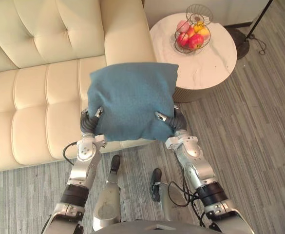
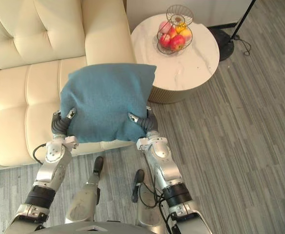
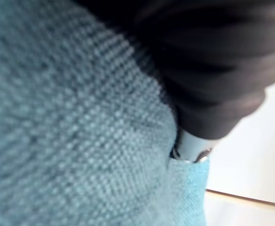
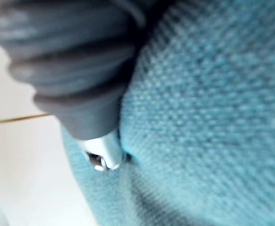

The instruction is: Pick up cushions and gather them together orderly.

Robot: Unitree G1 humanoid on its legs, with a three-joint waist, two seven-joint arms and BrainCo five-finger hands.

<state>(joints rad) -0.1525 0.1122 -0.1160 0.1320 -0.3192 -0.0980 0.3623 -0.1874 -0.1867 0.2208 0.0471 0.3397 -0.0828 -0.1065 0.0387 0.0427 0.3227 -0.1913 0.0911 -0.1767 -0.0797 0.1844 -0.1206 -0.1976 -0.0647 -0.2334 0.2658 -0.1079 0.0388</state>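
1. Left hand (image 1: 89, 122) pinches the near left corner of the blue cushion (image 1: 130, 100). Its thumb presses down on top, and its fingers are hidden under the cloth.
2. Right hand (image 1: 175, 121) pinches the near right corner the same way, with its thumb on top.
3. A big cream sofa (image 1: 35, 87) sits under and behind the cushion. The sofa's fat arm is right behind it.
4. A round white table (image 1: 213, 66) stands just beside the sofa arm, close to the cushion's far right corner.
5. A wire basket (image 1: 193, 31) with red and yellow fruit stands on the table.
6. A black lamp stand (image 1: 240, 43) stands on the grey floor (image 1: 259, 141) past the table.
7. The cushion is up in the air between the two hands, with its wide side facing up. It hangs over the front edge of the sofa seat.
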